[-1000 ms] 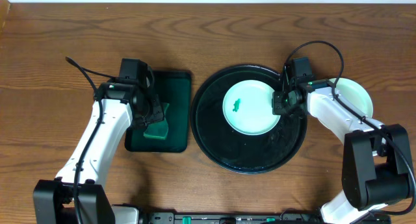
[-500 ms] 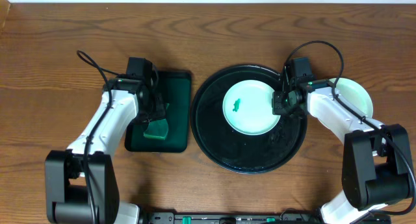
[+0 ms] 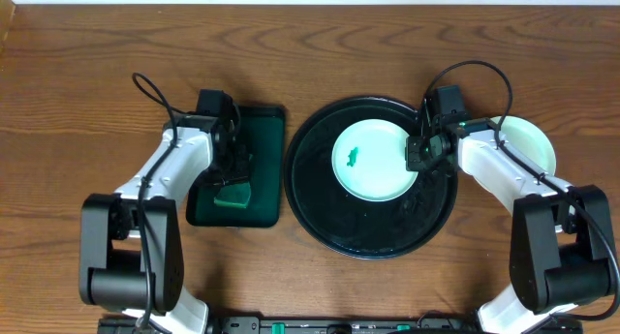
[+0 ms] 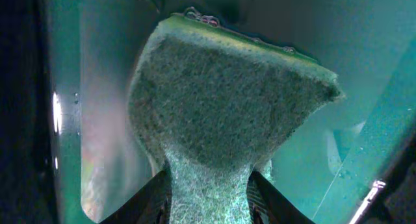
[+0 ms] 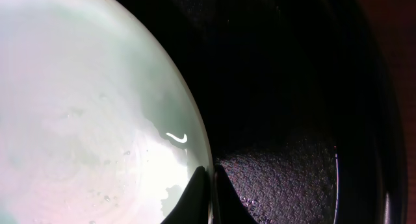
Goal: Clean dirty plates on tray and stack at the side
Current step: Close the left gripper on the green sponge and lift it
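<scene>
Brown wood-grain worktop (image 3: 87, 73), seen from overhead, carrying three items side by side across its middle. At centre lies the large round glossy black tray (image 3: 378, 239) with a raised rim; just beside it on the left, apart by a narrow strip of wood, lies a smaller rectangular dark green tray (image 3: 266, 140), its long sides running away from the near edge. Right of the black tray, close against its rim, a pale green-white plate (image 3: 531, 145) rests directly on the wood, only partly in view.
</scene>
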Controlling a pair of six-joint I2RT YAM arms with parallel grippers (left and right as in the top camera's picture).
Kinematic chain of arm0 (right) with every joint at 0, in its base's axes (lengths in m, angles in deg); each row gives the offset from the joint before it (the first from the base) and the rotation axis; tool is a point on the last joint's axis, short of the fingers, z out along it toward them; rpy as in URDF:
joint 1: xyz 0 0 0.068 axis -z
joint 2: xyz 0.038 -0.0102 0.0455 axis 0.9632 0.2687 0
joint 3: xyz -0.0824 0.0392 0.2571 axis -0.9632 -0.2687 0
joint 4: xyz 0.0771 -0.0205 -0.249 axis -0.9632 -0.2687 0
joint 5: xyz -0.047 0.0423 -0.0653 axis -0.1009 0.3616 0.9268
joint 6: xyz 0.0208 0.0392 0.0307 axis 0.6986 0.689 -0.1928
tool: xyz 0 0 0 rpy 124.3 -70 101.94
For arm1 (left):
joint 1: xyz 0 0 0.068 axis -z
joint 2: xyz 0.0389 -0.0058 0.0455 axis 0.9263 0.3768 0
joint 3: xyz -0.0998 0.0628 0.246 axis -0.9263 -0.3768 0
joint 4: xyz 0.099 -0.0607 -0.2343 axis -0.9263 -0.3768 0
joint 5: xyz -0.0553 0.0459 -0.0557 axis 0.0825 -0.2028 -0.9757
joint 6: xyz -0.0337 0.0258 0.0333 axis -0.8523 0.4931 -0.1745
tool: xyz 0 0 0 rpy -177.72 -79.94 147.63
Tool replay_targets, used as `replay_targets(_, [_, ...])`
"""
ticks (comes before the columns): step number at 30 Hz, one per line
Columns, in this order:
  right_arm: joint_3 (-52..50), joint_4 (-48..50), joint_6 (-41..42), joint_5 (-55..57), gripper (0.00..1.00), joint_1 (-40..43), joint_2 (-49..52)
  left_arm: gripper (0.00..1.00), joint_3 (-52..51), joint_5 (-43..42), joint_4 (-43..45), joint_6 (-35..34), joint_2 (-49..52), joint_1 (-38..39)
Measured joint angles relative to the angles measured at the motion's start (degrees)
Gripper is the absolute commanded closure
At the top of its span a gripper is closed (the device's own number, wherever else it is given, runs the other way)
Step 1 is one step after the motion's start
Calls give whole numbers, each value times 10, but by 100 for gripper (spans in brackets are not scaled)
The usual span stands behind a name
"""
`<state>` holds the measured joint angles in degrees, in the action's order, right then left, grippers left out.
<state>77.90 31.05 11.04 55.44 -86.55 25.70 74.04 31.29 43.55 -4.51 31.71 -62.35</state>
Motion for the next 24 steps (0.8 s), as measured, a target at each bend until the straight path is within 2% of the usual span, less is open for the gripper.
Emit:
replay_targets(18, [0, 0, 0, 0, 99, 0, 0, 62, -3, -9, 10, 12, 8, 0])
replay_targets(20, [0, 0, 0, 0, 99, 0, 0, 67, -6, -11, 16, 12, 8, 0])
replay_targets(21, [0, 0, 0, 0, 99, 0, 0, 76, -8, -11, 18, 12, 8, 0])
replay_targets(22, [0, 0, 0, 0, 99, 0, 0, 91, -10, -11, 22, 13, 8, 0])
replay_targets(24, [0, 0, 0, 0, 99, 0, 0, 93, -14, -12, 27, 14, 8, 0])
